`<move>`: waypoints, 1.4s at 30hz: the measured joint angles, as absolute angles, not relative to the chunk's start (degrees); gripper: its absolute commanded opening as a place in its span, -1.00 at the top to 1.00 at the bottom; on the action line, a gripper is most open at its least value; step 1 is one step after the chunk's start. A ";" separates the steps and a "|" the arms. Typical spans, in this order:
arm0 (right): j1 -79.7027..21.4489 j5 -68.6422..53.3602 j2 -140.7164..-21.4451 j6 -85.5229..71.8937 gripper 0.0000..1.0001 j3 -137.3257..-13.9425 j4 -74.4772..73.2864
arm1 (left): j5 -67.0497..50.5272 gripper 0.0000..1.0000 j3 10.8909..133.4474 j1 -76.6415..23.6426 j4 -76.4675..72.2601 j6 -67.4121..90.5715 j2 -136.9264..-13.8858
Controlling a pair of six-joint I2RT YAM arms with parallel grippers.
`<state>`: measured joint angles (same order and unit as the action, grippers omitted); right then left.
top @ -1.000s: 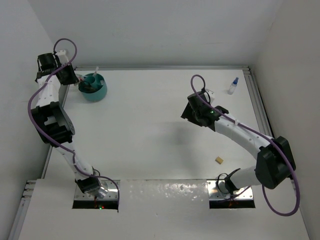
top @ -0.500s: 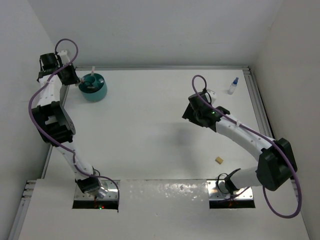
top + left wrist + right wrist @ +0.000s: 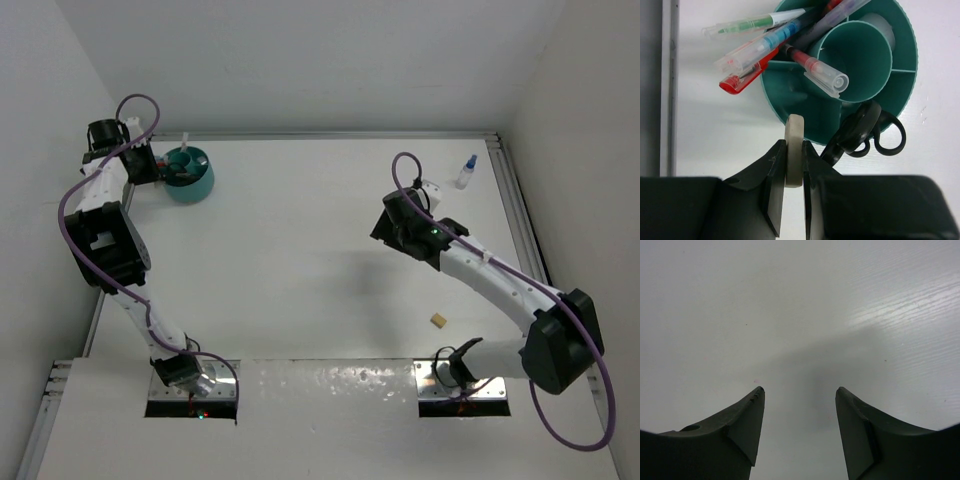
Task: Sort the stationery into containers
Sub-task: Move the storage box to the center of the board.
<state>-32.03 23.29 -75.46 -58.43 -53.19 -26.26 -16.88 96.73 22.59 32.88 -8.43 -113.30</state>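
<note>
**Left side.** My left end effector (image 3: pixel 794 146) is pressed in on a small off-white block, which I hold edge-on and upright between the fingers. In the wrist view the block sits just at the near wall of the teal pot (image 3: pixel 782 95). I cannot tell whether it is over the rim or short of it.

**Pot contents.**
- The green pen (image 3: pixel 747 24), blue pen (image 3: pixel 775 37) and red pen (image 3: pixel 747 75) fan out over the left rim.
- The black-handled scissors (image 3: pixel 860 127) hang out to the right of my fingers.
- The inner cup (image 3: pixel 855 60) looks empty.

**Plan for the drop.**
- Carry the block forward until it is wholly inside the rim, aiming at the gap between the pens and the scissor handles.
- Stay level, since a tilt could clip the clear-capped pen lying across the divider.
- Release low. A block let go on edge may tip or bounce off the wall onto the bench (image 3: pixel 790 300).
- Open only a little, as the fingers have pens on one side and handles on the other.

**Right side.** My right end effector (image 3: pixel 800 405) has its fingers spread and holds nothing, over bare bench. A tan block (image 3: pixel 438 320) lies near my right arm's base. The small bottle (image 3: pixel 466 172) stands by the far right edge. My judgement is that both are left to sort.
</note>
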 measured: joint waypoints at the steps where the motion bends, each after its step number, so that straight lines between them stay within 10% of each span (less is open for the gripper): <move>1: -32.03 23.57 -75.26 -58.43 -0.17 -53.08 -26.30 | -16.84 1.00 96.73 22.59 32.80 -8.34 -113.30; 42: -32.03 26.72 -67.46 -55.48 -0.17 -46.13 -25.56 | -11.97 1.00 96.64 30.20 38.30 -7.62 -99.13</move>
<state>-32.03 26.72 -67.46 -55.48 -46.13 -25.56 -11.97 96.64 30.20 38.30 -7.62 -99.13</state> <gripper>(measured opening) 0.582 0.144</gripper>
